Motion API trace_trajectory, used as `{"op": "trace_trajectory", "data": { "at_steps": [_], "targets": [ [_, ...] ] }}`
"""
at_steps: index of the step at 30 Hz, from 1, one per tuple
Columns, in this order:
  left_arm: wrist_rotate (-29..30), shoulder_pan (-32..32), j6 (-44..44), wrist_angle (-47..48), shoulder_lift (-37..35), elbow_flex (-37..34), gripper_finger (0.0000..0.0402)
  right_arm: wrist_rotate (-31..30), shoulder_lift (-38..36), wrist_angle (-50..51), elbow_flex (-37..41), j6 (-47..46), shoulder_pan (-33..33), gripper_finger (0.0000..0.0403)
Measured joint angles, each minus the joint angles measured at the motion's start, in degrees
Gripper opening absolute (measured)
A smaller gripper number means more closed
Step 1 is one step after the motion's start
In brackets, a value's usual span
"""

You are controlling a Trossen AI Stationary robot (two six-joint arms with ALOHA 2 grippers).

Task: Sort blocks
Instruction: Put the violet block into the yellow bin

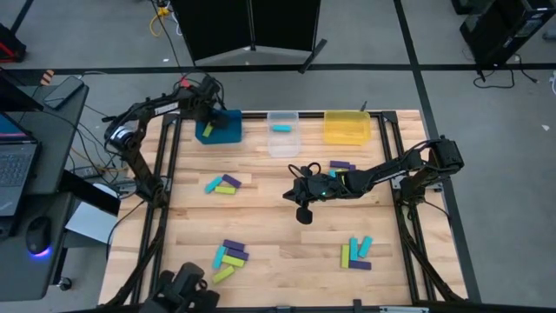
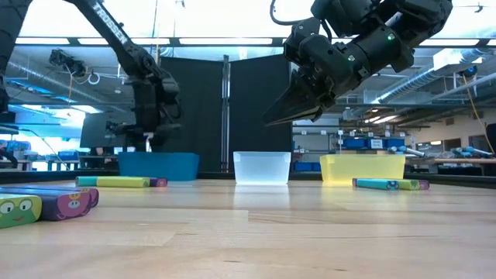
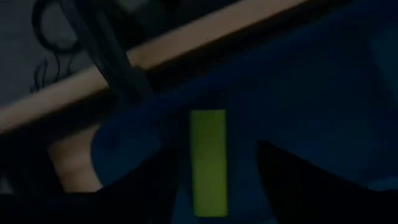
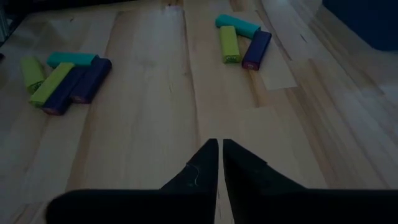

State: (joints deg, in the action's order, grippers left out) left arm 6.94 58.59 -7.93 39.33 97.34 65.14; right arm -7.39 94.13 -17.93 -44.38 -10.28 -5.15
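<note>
Over the blue bin [image 1: 228, 128], the left pincer [image 1: 208, 114] gapes, a lime block [image 3: 208, 162] lying inside the bin; lift straight clear. The right pincer [image 4: 219, 163], nearly closed and empty, hovers mid-desk.

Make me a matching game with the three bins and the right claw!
Things:
1. blue bin
2. clear bin
3. yellow bin
4. right claw

States:
A. holds one cyan block
B. no block shows inside
C. shut, over the table's middle, holding nothing
D. holds a lime green block, with the left claw above it

Pairs: 1-D, 2-A, 3-B, 4-C
</note>
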Motion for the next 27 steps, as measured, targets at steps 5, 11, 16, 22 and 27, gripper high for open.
{"op": "trace_trajectory", "data": {
  "at_steps": [5, 11, 16, 22, 27],
  "targets": [
    [0.0, -2.7, 1.4, -2.1, -7.4, -0.7, 0.0218, 0.0, 0.0, 0.0, 0.0, 0.9, 0.0, 0.005],
    [-4.1, -9.7, 7.6, -7.7, -17.1, -7.1, 0.0219, 0.6, -0.6, 2.5, 0.0, 1.4, 0.0, 0.005],
    [-12.1, -17.0, 8.9, -19.2, -25.1, -17.3, 0.0218, 0.8, -3.3, 4.4, 0.0, 0.7, 0.0, 0.0052],
    [-19.9, -27.9, 9.1, -30.1, -32.5, -28.3, 0.0218, 2.6, -4.3, 4.4, 0.0, -1.9, 0.0, 0.0053],
    [-20.9, -39.6, 9.1, -30.6, -34.3, -31.6, 0.0218, 2.7, -4.3, 4.6, 0.0, -4.8, -0.1, 0.0058]
  ]
}}
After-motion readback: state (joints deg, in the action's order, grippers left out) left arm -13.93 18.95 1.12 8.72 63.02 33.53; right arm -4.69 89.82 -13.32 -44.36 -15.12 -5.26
